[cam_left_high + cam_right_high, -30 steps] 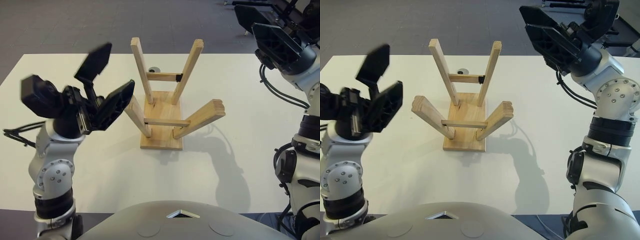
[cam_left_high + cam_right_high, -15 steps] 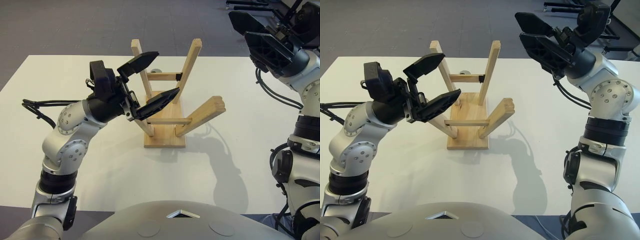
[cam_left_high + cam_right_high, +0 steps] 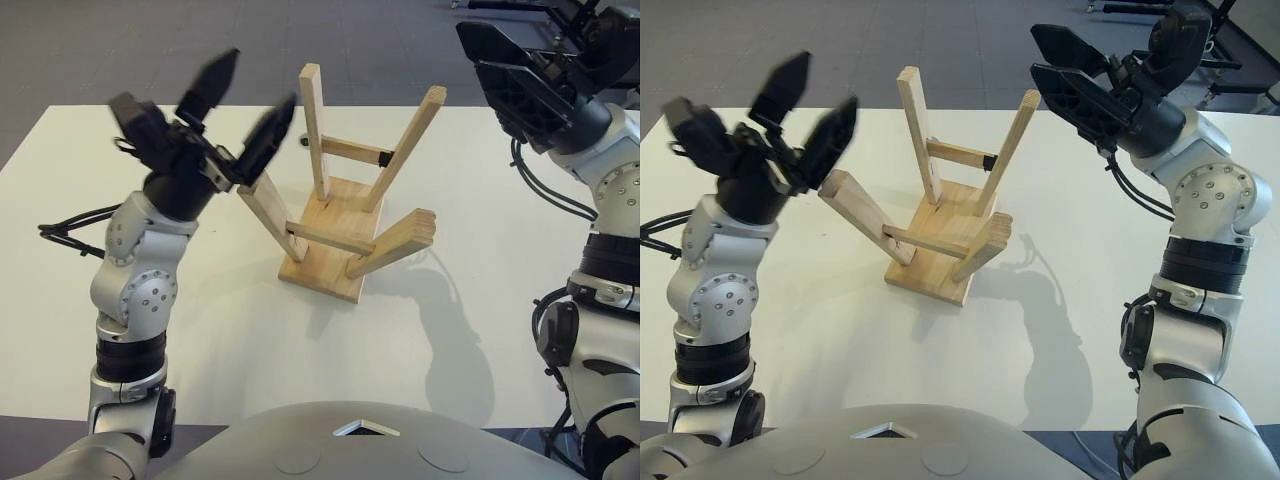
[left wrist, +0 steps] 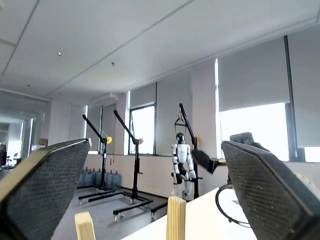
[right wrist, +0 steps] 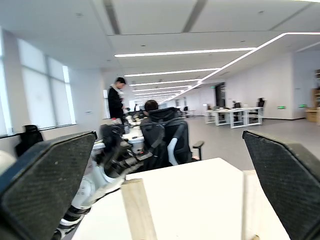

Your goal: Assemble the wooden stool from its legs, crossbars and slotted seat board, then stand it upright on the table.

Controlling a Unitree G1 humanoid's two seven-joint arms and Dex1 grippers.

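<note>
Seeing the stool (image 3: 340, 235) assembled but legs-up; my left gripper (image 3: 243, 106) and right gripper (image 3: 498, 66) gape empty; righting it remains.

Left arm (image 3: 135, 290) stands at the robot's left, bent at the elbow, with the forearm rising steeply; the wrist carries the left tool (image 3: 262, 78) high and aimed forward and toward the robot's right; its two dark fingers (image 3: 212, 80) are spread wide apart with nothing between them; in the left wrist view both ribbed pads (image 4: 45, 192) sit far apart. Right arm (image 3: 1205, 200) stands at the robot's right, forearm upright; the right tool (image 3: 1035, 50) is held high, pointing toward the robot's left; its fingers (image 3: 1080, 100) are parted and bare.
</note>
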